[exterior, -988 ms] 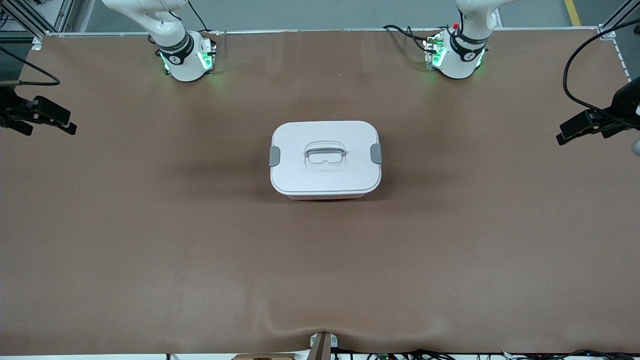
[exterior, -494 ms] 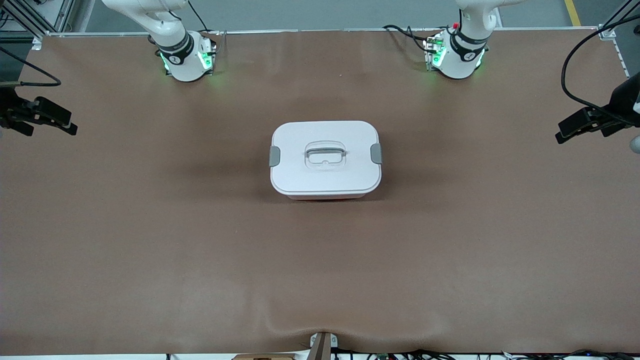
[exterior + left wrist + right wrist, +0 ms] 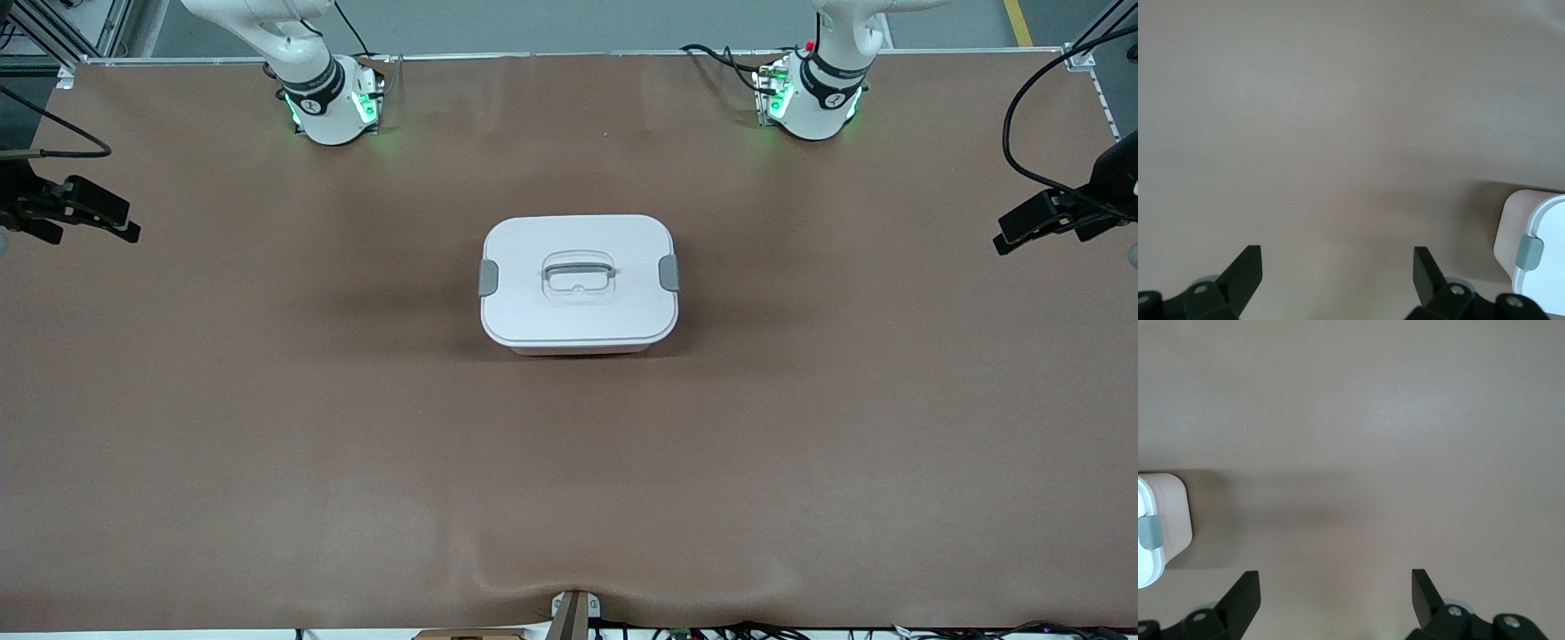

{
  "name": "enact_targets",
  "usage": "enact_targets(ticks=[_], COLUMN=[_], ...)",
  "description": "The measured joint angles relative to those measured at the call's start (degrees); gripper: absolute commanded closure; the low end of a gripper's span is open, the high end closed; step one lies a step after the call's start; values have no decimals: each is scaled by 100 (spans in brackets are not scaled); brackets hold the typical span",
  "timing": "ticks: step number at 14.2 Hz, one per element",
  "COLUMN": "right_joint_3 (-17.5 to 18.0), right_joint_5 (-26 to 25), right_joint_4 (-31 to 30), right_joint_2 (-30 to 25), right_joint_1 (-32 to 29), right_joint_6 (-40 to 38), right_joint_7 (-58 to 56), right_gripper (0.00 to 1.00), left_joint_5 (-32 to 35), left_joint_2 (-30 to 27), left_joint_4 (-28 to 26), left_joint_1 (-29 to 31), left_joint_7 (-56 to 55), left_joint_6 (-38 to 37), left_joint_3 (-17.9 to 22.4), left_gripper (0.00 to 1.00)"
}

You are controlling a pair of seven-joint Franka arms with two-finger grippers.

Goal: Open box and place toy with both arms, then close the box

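Currently the box (image 3: pixel 579 283) is seen closed at mid-table on the brown table cover (image 3: pixel 267 427), its white lid (image 3: pixel 578 307) seated flat, the grey handle (image 3: pixel 579 263) folded down in its recess, and a grey clip at each short end: one clip (image 3: pixel 488 277) toward the right arm's end of the table, the other clip (image 3: pixel 669 272) toward the left arm's end. Pale pink tub wall is visible just under the lid rim on the side nearer the front camera. The toy is not visible in any view. The right gripper (image 3: pixel 93 216) is held over the cover well apart from the box, at the right arm's end of the table; in the right wrist view its fingers (image 3: pixel 1245 592) are spread wide with nothing between them, and a corner of the box (image 3: pixel 1168 520) with one clip is caught at the frame edge. The left gripper (image 3: pixel 1036 224) is held over the cover well apart from the box, at the left arm's end; its fingers (image 3: pixel 1423 270) are likewise spread and empty, with a box corner (image 3: pixel 1515 230) and clip in frame. Neither gripper is touching the box.
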Motion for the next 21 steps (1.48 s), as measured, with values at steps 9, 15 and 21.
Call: enact_targets(ticks=[9, 15, 21], right_joint_3=[0, 0, 1], right_joint_5=[0, 0, 0], right_joint_4=[0, 0, 0], right_joint_2=[0, 0, 0], right_joint_1=[0, 0, 0], right_joint_6=[1, 2, 2], right_joint_7=[0, 0, 0], right_gripper=[0, 0, 0], left_joint_5=[0, 0, 0], left_joint_2=[-56, -728, -777], left_joint_4=[-84, -1000, -1070], left_joint_1=[-194, -196, -195], left_joint_7=[0, 0, 0], left_joint_6=[18, 569, 798], left_joint_3=[243, 234, 242], left_gripper=[0, 0, 0])
